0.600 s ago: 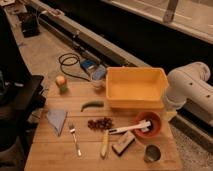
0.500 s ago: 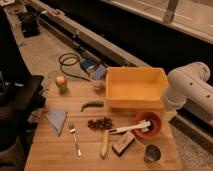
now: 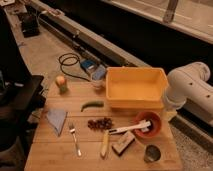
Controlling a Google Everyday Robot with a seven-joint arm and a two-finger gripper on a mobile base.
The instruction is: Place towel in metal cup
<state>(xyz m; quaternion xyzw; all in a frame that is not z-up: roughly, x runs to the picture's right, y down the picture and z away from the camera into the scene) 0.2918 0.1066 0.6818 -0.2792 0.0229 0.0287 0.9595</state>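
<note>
The towel (image 3: 56, 120), a small pale blue-grey cloth, lies flat at the left of the wooden table (image 3: 50, 155). The metal cup (image 3: 151, 153), short and grey with a dark inside, stands upright at the table's front right corner. The two are far apart, with several items between them. The white arm (image 3: 190, 90) shows, at the right, behind the table's right edge. My gripper is in view.
A large yellow bin (image 3: 136, 87) stands at the back right. A reddish-brown bowl (image 3: 155, 120) with a white utensil (image 3: 125, 129) across it sits just behind the cup. A fork (image 3: 75, 139), a green pepper (image 3: 92, 105), a dark berry cluster (image 3: 100, 123), a yellow stick (image 3: 104, 144), a block (image 3: 123, 143), an apple (image 3: 61, 82) and a white and blue container (image 3: 98, 76) also lie on the table.
</note>
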